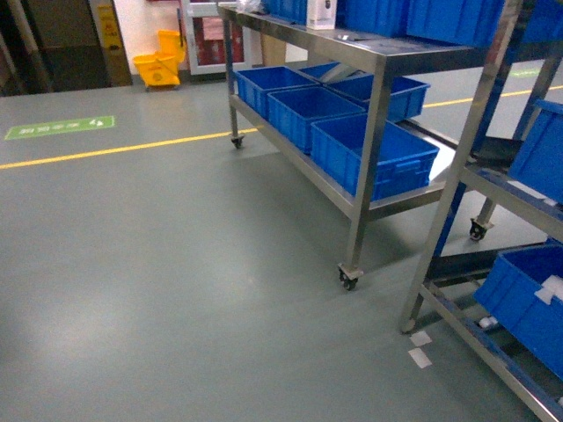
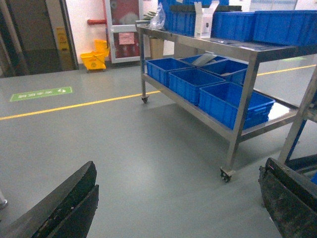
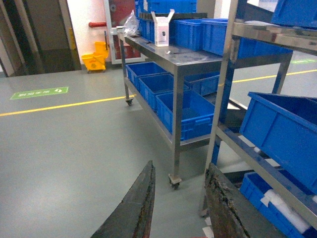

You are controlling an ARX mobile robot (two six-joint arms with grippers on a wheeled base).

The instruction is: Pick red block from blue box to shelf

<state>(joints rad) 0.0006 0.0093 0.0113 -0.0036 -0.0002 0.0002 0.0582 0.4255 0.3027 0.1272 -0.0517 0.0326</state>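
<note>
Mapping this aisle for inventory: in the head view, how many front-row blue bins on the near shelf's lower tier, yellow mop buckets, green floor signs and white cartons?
Blue bins, front row, lower tier of shelf: 3
Yellow mop bucket: 1
Green floor sign: 1
White carton: 1
Total: 6

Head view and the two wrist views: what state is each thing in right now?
Left gripper: open, empty, above the floor.
Right gripper: mostly closed, empty.
Blue bins on the lower tier: upright, side by side.
Steel shelf: standing on casters.
White carton: flaps open, on top tier.
Red block: not visible.
</note>
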